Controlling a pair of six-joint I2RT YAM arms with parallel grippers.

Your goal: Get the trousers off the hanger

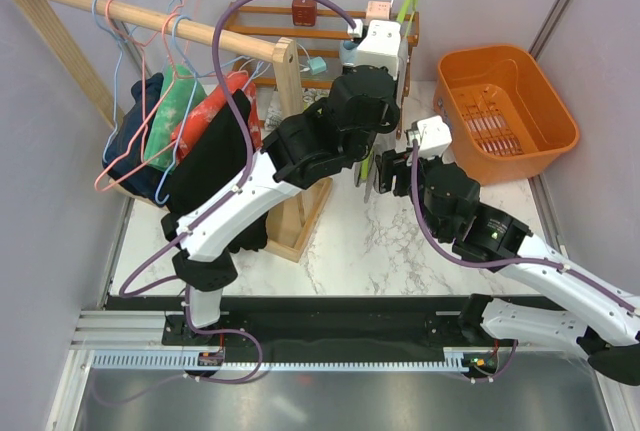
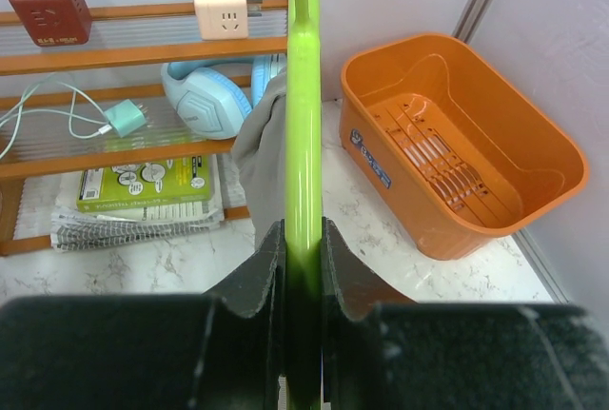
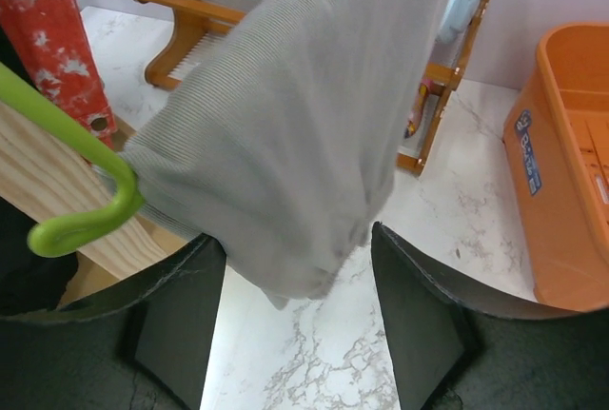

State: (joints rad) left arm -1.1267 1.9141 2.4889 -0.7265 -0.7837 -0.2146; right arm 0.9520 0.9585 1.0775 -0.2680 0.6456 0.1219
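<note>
My left gripper (image 2: 304,248) is shut on the lime-green hanger (image 2: 304,96) and holds it upright above the table; the hanger also shows in the top view (image 1: 408,6) above the gripper (image 1: 395,46). The light grey trousers (image 3: 295,115) hang from the hanger, whose curved green end (image 3: 76,224) shows at the left of the right wrist view. The trousers also show beside the hanger in the left wrist view (image 2: 262,148). My right gripper (image 3: 297,305) is open, and the trousers' lower end hangs between its fingers (image 3: 176,320) without being pinched. In the top view the right gripper (image 1: 385,173) is below the left.
An orange basket (image 1: 505,111) stands at the back right. A wooden shelf (image 2: 143,53) with headphones, plug adapters and a charger lines the back. A wooden clothes rail (image 1: 150,19) at the left holds pink and blue wire hangers with red (image 1: 205,116) and black garments.
</note>
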